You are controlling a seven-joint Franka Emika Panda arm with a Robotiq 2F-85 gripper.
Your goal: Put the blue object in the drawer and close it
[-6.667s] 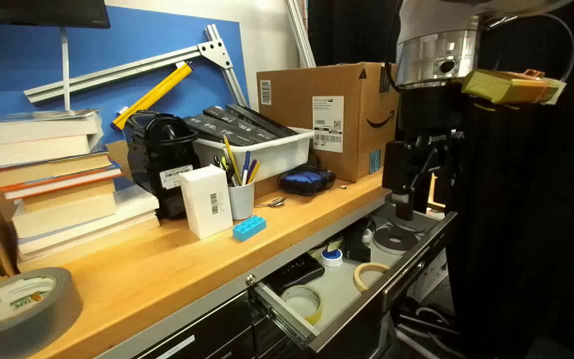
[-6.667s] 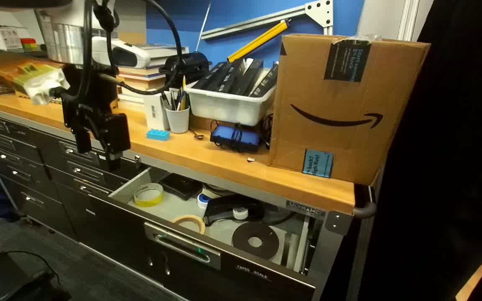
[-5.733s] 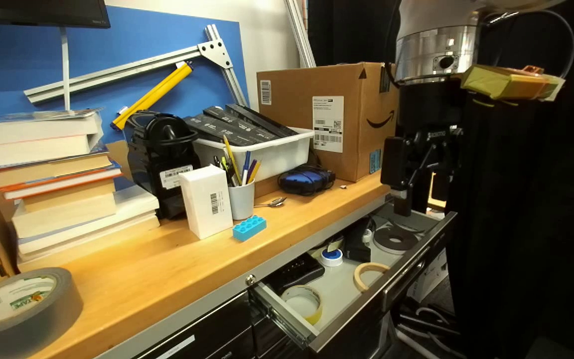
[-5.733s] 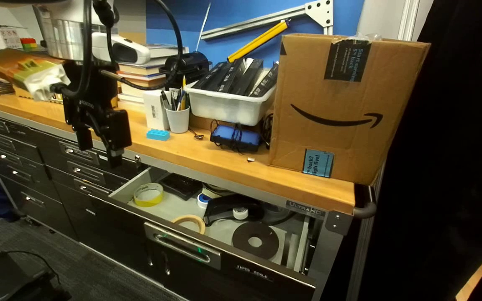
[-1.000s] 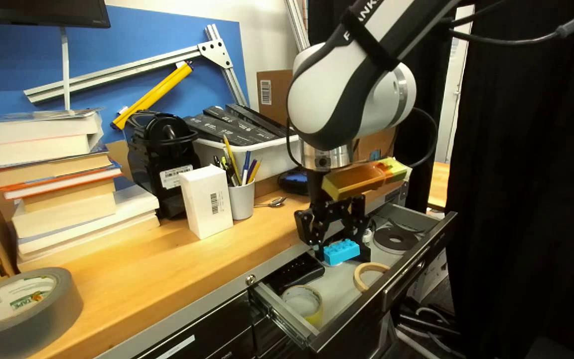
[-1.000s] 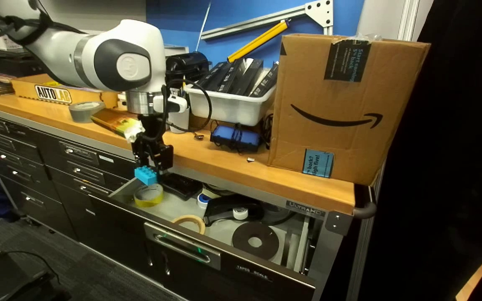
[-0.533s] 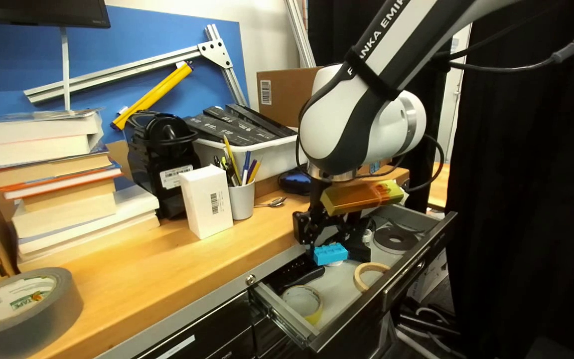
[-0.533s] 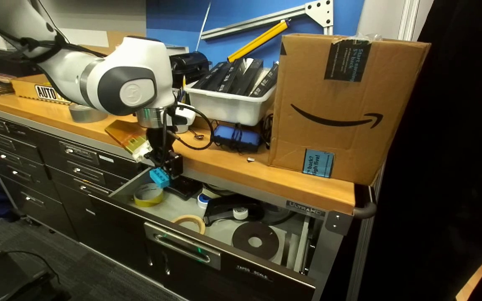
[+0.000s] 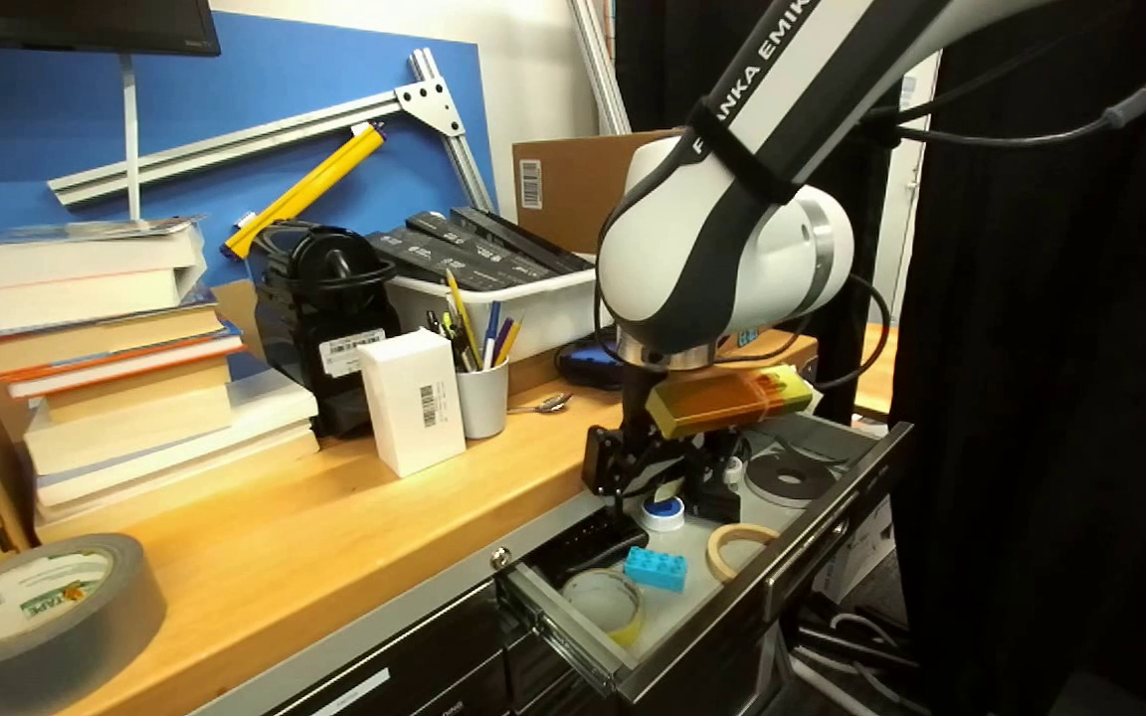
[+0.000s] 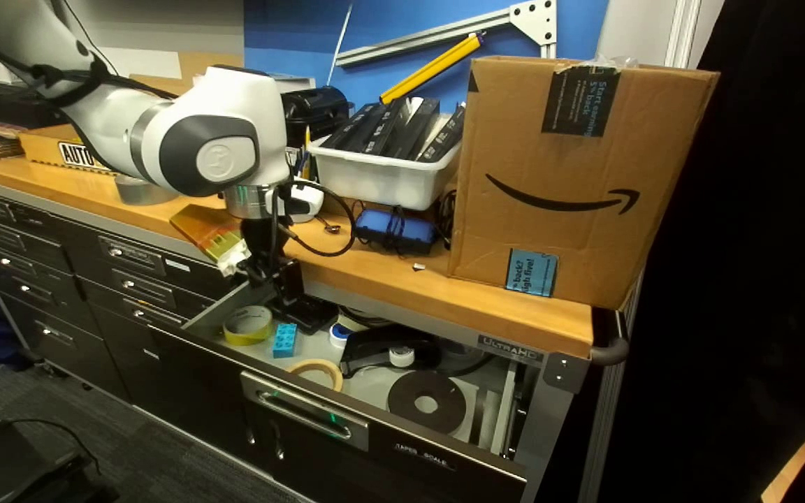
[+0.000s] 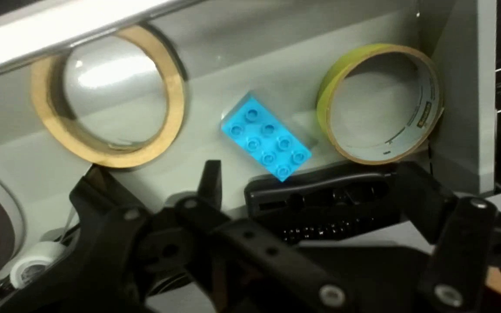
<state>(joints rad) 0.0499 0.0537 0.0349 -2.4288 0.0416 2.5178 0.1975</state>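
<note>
- Blue brick (image 11: 266,138): 8 studs up, on the floor of the pulled-out drawer (image 10: 369,384), between tan tape roll (image 11: 175,100) and yellow tape roll (image 11: 331,92), apart from each.
- Tool (image 11: 311,184): released, fingers (image 11: 422,194) spread, over the drawer.
- Drawer label (image 10: 422,456): "TAPES SCALE".
- Bench plate (image 10: 509,347): "ULTRAHD".
- Carton (image 10: 549,241): printed arrow; black strip (image 10: 577,105) reads "Start earning 5% back".
- Arm (image 9: 782,109): "ANKA EMIK" legible, strap (image 9: 744,154) across lettering.
- Yellow box (image 10: 40,148): "AUTO" legible, plate (image 10: 75,155) runs behind the arm.
- Grey tape roll (image 9: 130,602), on tabletop (image 9: 334,537): core sticker (image 9: 54,600) reads "TAPE".
- Yellow tape roll: core mark (image 11: 425,114) too small to confirm.

Arm (image 9: 782,129) bent, gripper (image 9: 663,489) pointing down and spread apart
</note>
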